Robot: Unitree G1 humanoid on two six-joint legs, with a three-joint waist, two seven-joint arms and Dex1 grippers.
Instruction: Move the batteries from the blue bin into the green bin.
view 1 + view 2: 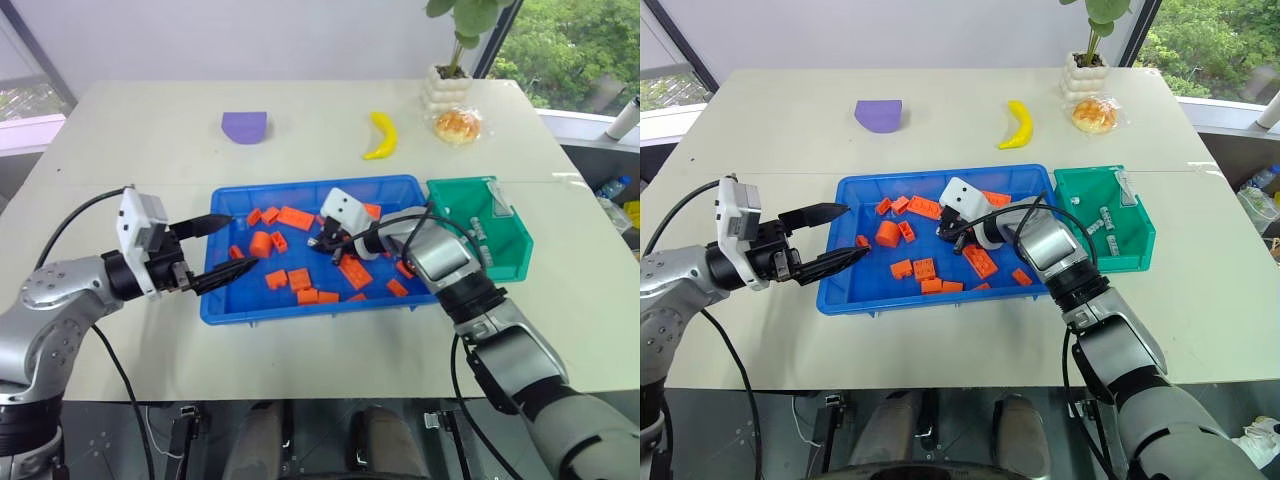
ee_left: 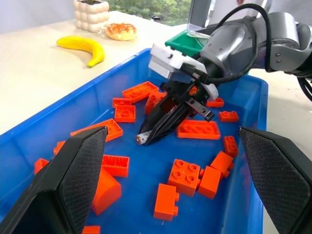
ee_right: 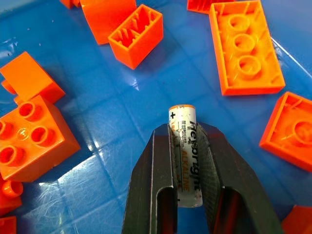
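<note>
A silver battery (image 3: 184, 156) with printed lettering sits lengthwise between my right gripper's two black fingers, just above the floor of the blue bin (image 1: 300, 186). My right gripper (image 1: 318, 243) is shut on it near the bin's middle, pointing down and to the left. My left gripper (image 1: 240, 240) is open, level at the bin's left rim, with nothing between its fingers. The green bin (image 1: 510, 255) stands against the blue bin's right side and holds several batteries (image 1: 1106, 222).
Several orange blocks (image 1: 297, 217) lie scattered over the blue bin's floor around the held battery. Farther back on the table are a purple piece (image 1: 245, 127), a banana (image 1: 381, 135), a wrapped bun (image 1: 458, 125) and a white plant pot (image 1: 447, 88).
</note>
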